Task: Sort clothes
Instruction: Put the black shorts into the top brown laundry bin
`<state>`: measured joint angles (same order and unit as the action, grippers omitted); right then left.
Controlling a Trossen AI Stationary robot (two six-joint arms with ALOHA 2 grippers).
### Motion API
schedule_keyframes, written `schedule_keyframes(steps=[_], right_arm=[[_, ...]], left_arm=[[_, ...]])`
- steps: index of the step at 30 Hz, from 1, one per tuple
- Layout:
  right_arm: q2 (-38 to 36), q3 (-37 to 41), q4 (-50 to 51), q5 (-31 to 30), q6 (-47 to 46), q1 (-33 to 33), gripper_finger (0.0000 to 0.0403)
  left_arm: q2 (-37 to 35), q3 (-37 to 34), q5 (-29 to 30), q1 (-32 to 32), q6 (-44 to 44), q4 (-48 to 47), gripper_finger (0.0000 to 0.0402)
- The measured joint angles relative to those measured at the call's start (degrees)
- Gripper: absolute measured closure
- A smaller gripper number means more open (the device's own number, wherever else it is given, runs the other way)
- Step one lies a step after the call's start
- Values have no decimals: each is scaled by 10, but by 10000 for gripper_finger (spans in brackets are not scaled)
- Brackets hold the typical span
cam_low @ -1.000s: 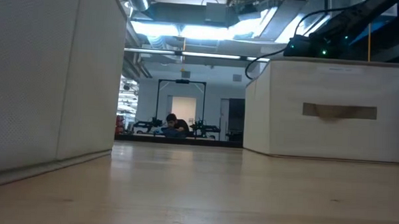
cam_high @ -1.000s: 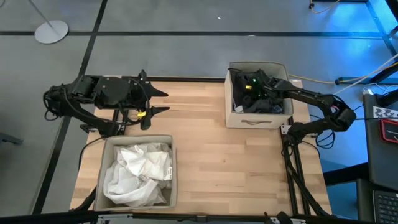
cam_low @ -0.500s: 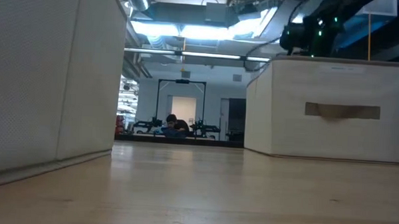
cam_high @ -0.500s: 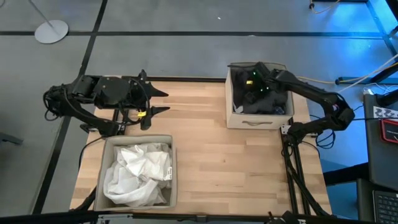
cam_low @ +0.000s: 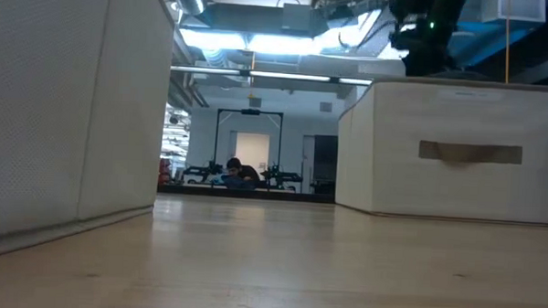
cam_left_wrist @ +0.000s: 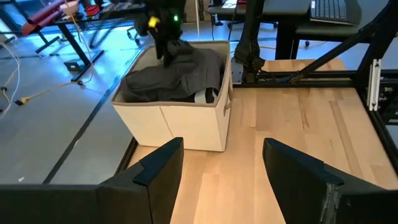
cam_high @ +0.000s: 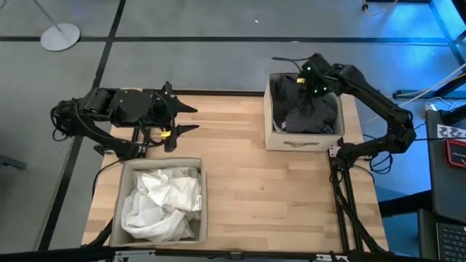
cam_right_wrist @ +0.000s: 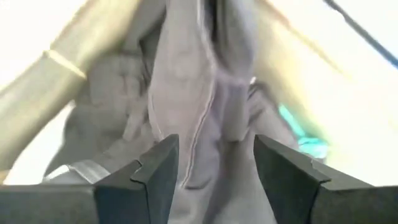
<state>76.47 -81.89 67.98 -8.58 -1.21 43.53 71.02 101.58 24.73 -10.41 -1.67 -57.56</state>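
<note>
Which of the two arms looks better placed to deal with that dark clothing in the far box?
Probably the right: its gripper is over the far bin, its fingers open above the dark grey garment. The left gripper waits open, off to the side.

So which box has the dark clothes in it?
Look at the wooden table. The beige square fabric bin at its far right corner, under the right gripper, holds the dark grey garment. The other bin, nearer on the left, holds white clothes.
</note>
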Motion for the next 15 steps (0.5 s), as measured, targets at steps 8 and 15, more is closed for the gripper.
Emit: schedule_keyframes(steps=[8,15], right_arm=[[1,-40,-114,-14,0,0,193],[35,101,-207,-8,-7,0,194]], left_arm=[[0,0,0,0,6,0,189],[0,0,0,0,-7,-5,189]])
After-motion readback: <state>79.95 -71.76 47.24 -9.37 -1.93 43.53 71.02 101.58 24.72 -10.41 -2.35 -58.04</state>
